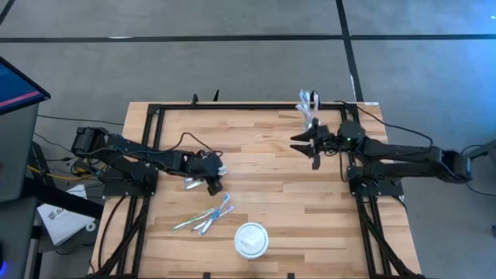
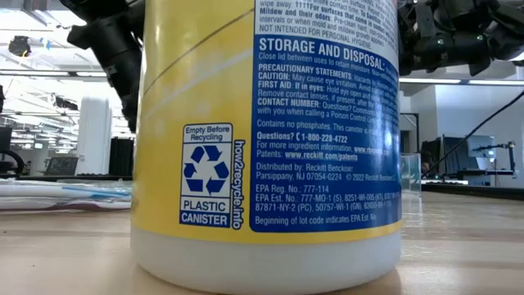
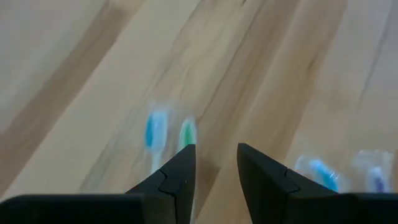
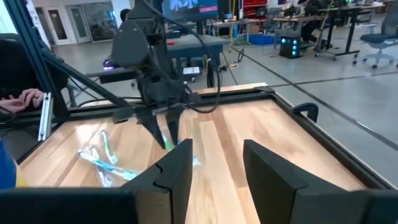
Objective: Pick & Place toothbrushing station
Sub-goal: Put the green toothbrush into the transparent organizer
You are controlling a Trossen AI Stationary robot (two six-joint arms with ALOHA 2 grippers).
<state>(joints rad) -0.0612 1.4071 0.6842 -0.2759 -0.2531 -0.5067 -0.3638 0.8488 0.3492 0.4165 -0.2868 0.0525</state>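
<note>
My left pincer [image 1: 215, 186] hangs just above the tabletop [image 1: 271, 194], its fingers slightly apart and holding nothing. The toothbrushes [image 1: 208, 218] lie scattered nearer the front edge, beside a white-lidded canister [image 1: 251, 239]. My right pincer [image 1: 310, 143] waits at the far right side with its fingers apart and empty, close to the clear tumbler [image 1: 309, 108]. To do this well, I judge I should line my fingers across one brush handle, lower until they straddle it, and close only on that brush, not on its neighbours.
</note>
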